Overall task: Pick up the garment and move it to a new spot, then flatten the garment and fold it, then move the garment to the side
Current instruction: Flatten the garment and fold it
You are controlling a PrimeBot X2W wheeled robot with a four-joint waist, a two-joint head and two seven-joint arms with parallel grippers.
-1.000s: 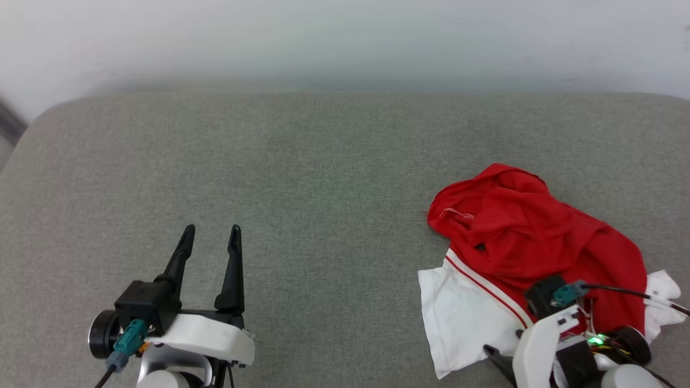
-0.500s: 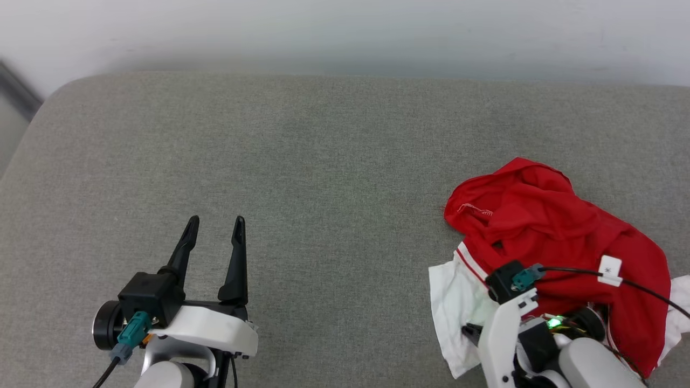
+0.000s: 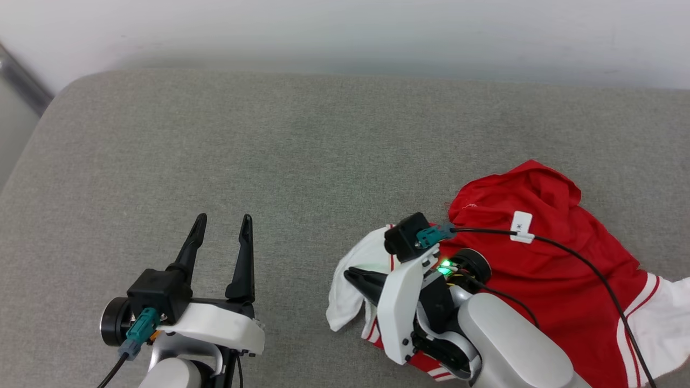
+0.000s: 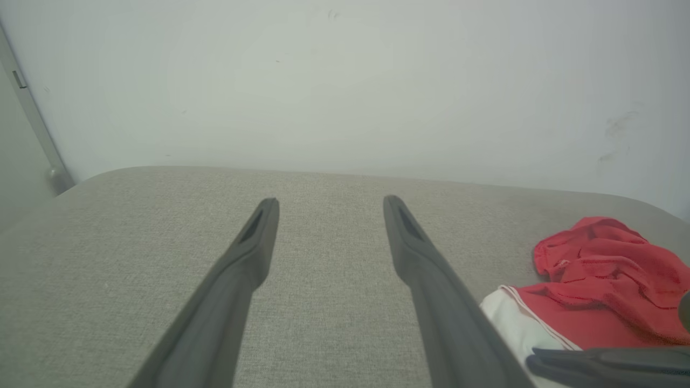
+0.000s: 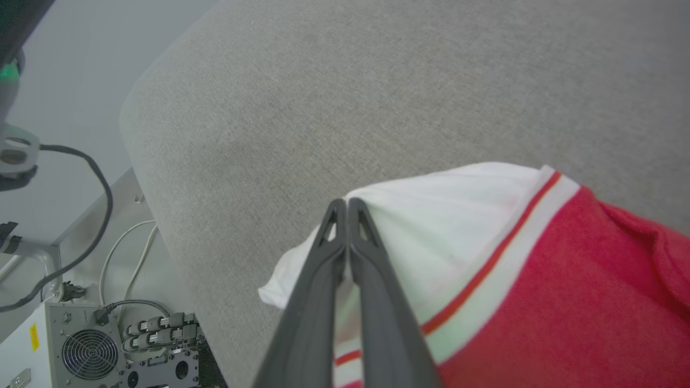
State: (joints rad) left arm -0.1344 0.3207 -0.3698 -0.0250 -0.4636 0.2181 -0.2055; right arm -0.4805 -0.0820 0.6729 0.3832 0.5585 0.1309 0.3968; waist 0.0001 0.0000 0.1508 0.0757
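Note:
The garment (image 3: 544, 280) is a crumpled red shirt with white sleeves and red-and-white striped trim, lying at the right of the grey cushion (image 3: 323, 161). My right gripper (image 3: 350, 276) is shut on its white sleeve (image 5: 447, 215), which is lifted and drawn toward the middle; the right wrist view shows the two fingers (image 5: 372, 280) pressed together over the white cloth. My left gripper (image 3: 223, 221) stands open at the lower left, with nothing between its fingers (image 4: 253, 253). In the left wrist view the garment (image 4: 598, 285) lies at the right. Its letters and number are hidden.
A pale wall (image 3: 345, 32) runs behind the cushion. The cushion's rounded left edge (image 3: 38, 134) drops off beside a grey strip. Below the cushion's edge, the right wrist view shows a fan box with cables (image 5: 86, 350) on the floor. A black cable (image 3: 593, 269) crosses the garment.
My right gripper has swung leftward toward the middle, pulling the white sleeve and the garment with it. The head camera has shifted a little. The left gripper stays open and still.

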